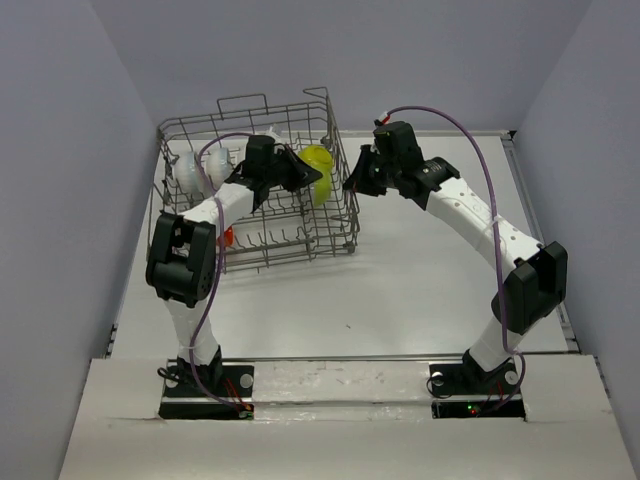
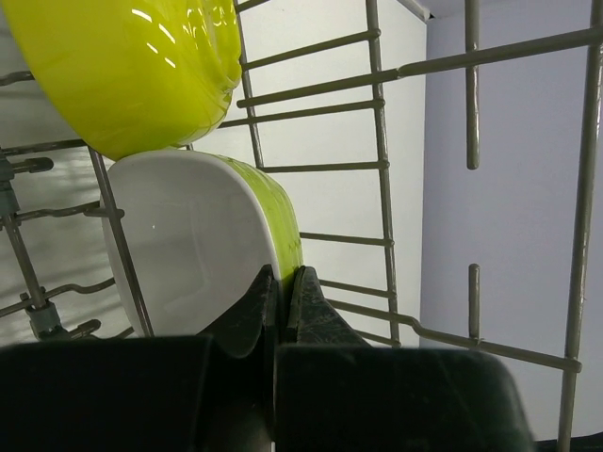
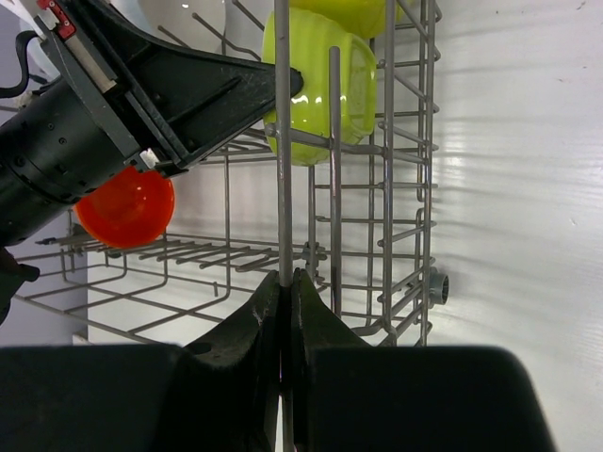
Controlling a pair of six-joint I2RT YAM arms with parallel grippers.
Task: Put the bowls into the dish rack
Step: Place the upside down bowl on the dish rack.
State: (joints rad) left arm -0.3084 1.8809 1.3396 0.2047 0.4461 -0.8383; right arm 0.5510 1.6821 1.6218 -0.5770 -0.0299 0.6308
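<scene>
Left gripper (image 2: 283,299) first: its jaws are pinching the rim of a lime bowl (image 2: 203,245), white inside and green outside. That bowl is standing on edge between the wires at the far right of the dish rack (image 1: 338,215). A second lime bowl (image 2: 132,66) is sitting right up against it, touching or nearly so, we honestly can't tell which.

On the right gripper (image 3: 285,282) the jaws are pressed together around one upright wire of the rack's right wall, from the outside. So that arm is gripping the rack itself, not a bowl.

Further out, we're seeing an orange bowl (image 3: 127,202) lying lower in the rack, toward the near left and partly hidden behind the left arm. Some pale bowls (image 1: 192,170) are standing along the rack's far left side.

The rack is sitting on the white worktop (image 1: 420,290), left of centre and turned a bit askew, with the right arm reaching over to it from the right.
</scene>
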